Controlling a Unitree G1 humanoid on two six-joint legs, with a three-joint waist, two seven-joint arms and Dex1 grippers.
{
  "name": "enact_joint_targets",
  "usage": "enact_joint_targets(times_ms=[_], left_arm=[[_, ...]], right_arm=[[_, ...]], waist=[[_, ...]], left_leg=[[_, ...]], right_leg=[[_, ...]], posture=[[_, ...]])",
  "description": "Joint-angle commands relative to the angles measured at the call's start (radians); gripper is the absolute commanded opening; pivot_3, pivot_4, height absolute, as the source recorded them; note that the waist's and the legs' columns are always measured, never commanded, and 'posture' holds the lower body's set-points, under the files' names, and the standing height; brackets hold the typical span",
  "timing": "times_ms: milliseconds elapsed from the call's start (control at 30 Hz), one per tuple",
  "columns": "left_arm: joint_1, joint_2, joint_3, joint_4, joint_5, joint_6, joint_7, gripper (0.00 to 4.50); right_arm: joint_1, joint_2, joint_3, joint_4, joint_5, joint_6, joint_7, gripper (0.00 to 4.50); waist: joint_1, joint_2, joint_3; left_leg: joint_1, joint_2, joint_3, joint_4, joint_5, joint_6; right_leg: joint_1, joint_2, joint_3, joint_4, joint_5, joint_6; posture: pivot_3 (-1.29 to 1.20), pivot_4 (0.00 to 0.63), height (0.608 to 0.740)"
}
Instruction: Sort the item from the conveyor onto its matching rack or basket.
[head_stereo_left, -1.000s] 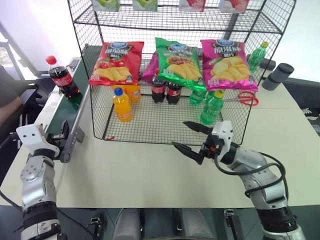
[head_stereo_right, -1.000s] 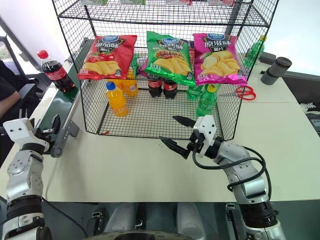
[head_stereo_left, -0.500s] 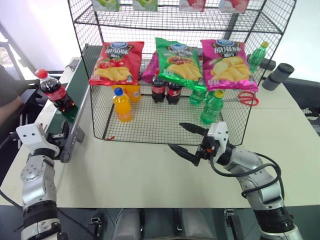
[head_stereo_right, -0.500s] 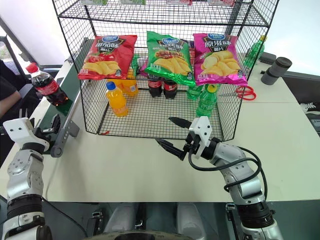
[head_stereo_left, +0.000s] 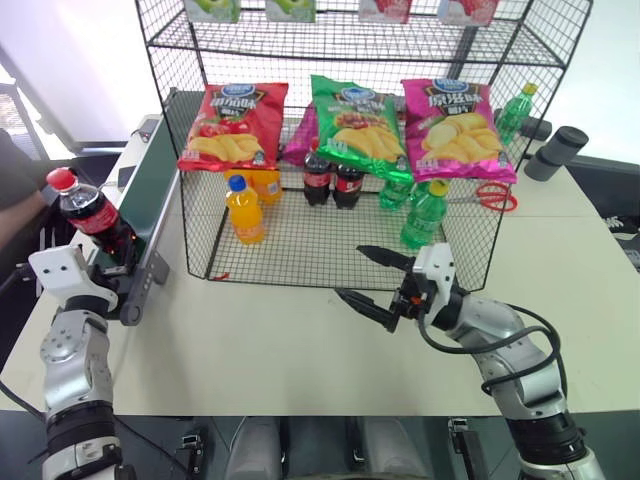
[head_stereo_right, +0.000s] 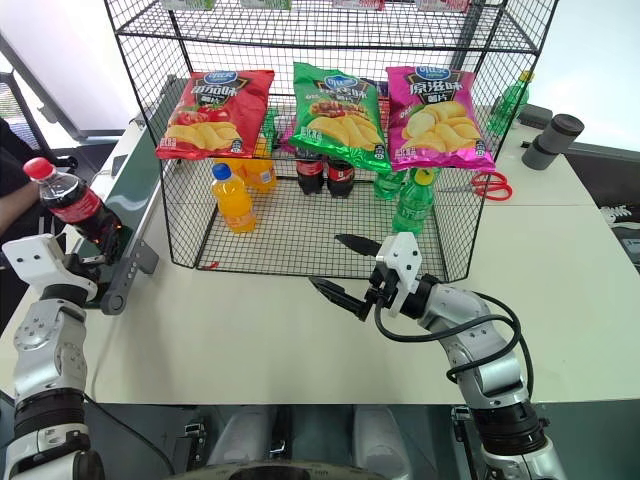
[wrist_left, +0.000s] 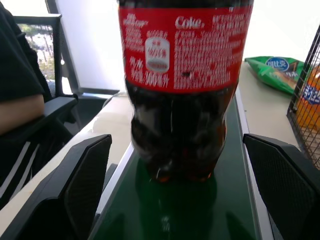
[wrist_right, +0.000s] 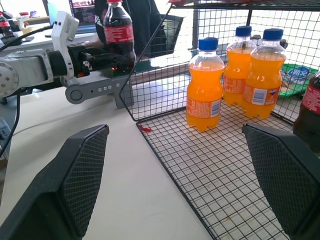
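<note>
A small cola bottle (head_stereo_left: 90, 215) with a red cap and red label stands upright at the near end of the dark green conveyor (head_stereo_left: 155, 190). My left gripper (head_stereo_left: 118, 265) sits at that end of the belt, open. In the left wrist view the bottle (wrist_left: 185, 90) stands on the belt just beyond the two black fingers (wrist_left: 80, 185), centred on the gap and apart from both. My right gripper (head_stereo_left: 355, 273) hovers open and empty over the table in front of the black wire rack (head_stereo_left: 320, 250).
On the rack's bottom tier stand orange-drink bottles (head_stereo_left: 245, 210), two cola bottles (head_stereo_left: 332, 180) and green bottles (head_stereo_left: 425, 215). Red, green and pink crisp bags (head_stereo_left: 350, 125) hang above them. Red scissors (head_stereo_left: 490, 195) and a grey cylinder (head_stereo_left: 555, 152) lie behind. A person sits at the left (head_stereo_left: 15, 200).
The cola bottle has ridden down the belt toward me and now stands right in front of my left gripper. Both arms have stayed about where they were.
</note>
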Motion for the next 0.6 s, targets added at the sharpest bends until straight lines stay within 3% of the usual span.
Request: enact_joint_targets(times_ms=[33,133,300,467,600], left_arm=[[-0.008,0.018,0.026,-0.027,-0.010,-0.024,0.002,4.50],[-0.005,0.020,0.022,-0.023,-0.006,-0.017,0.005,4.50],[0.005,0.015,0.020,-0.034,-0.008,-0.015,0.002,2.88],[0.016,0.026,0.037,-0.088,-0.024,-0.015,-0.001,2.87],[0.026,0.080,0.050,-0.204,-0.108,0.045,-0.091,2.87]], right_arm=[[-0.012,0.005,-0.004,-0.022,0.010,-0.010,0.002,4.44],[-0.013,0.006,-0.002,-0.023,0.010,-0.009,0.002,4.44],[-0.011,0.007,0.001,-0.027,0.010,-0.006,0.000,4.50],[-0.007,0.004,0.000,-0.033,0.010,0.000,0.000,4.50],[-0.009,0.000,-0.005,-0.033,0.013,0.003,0.003,4.50]], waist=[[0.000,0.000,0.000],[0.000,0.000,0.000],[0.001,0.000,0.000],[0.001,0.000,0.000],[-0.001,-0.003,0.001]], left_leg=[[0.000,0.000,0.000,0.000,0.000,0.000],[0.000,0.000,0.000,0.000,0.000,0.000],[0.000,0.000,0.000,0.000,0.000,0.000],[0.000,0.000,0.000,0.000,0.000,0.000],[-0.001,0.000,-0.001,0.000,0.000,0.000]], right_leg=[[0.000,0.000,0.000,0.000,0.000,0.000],[0.000,0.000,0.000,0.000,0.000,0.000],[0.000,0.000,0.000,0.000,0.000,0.000],[0.000,-0.001,0.000,0.000,0.000,0.000],[-0.001,-0.001,0.000,-0.001,0.000,0.000]], posture=[[0.00,0.150,0.740],[0.00,0.150,0.740],[0.00,0.150,0.740],[0.00,0.150,0.740],[0.00,0.150,0.740]])
